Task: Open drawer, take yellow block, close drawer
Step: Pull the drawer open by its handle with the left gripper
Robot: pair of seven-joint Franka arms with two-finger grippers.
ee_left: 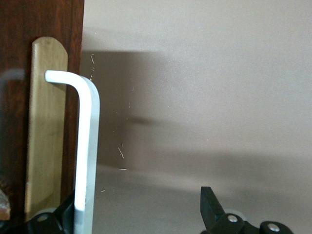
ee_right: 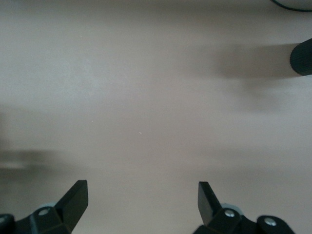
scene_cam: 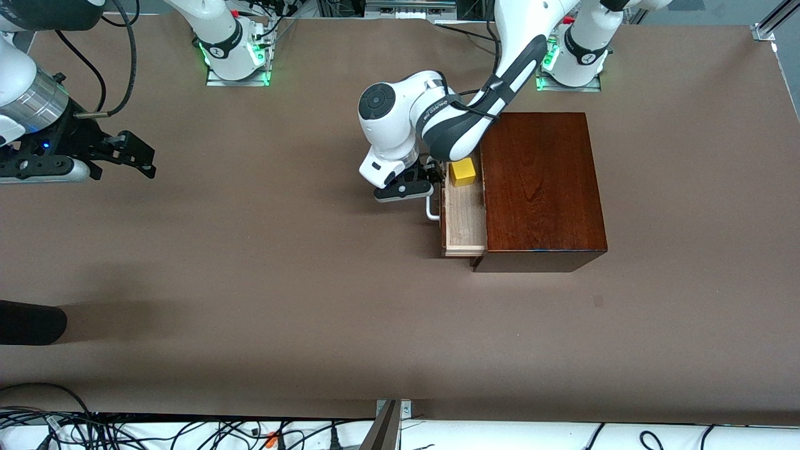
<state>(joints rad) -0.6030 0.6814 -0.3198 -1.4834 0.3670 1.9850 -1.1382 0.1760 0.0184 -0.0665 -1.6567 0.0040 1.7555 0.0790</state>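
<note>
- My left gripper [scene_cam: 417, 185] is down at the white handle [scene_cam: 431, 209] of the drawer [scene_cam: 464, 219], on the side of the wooden box [scene_cam: 540, 187] that faces the right arm's end of the table.
- In the left wrist view the handle bar [ee_left: 87, 156] runs lengthwise between my 2 fingers, 1 finger [ee_left: 210, 204] well off to the side and the other right up against the bar. So the jaws are spread wide around it, not clamped on anything.
- The drawer is partly pulled out, pale wood floor showing.
- The yellow block [scene_cam: 463, 172] sits inside the drawer, at the end farther from the front camera, just beside my left wrist and close to the drawer front. That's the relation that matters: it's right next to my left jaws, a short hop over the drawer front.
- My left arm is by far the closer 1. My right gripper [scene_cam: 128, 153] waits up over the bare table at the right arm's end, jaws fully spread, holding nothing.
- My guess: the opening is narrow, so reaching in looks snug.
- The brown table [scene_cam: 250, 281] is flat and matte, with lots of room around the box.
</note>
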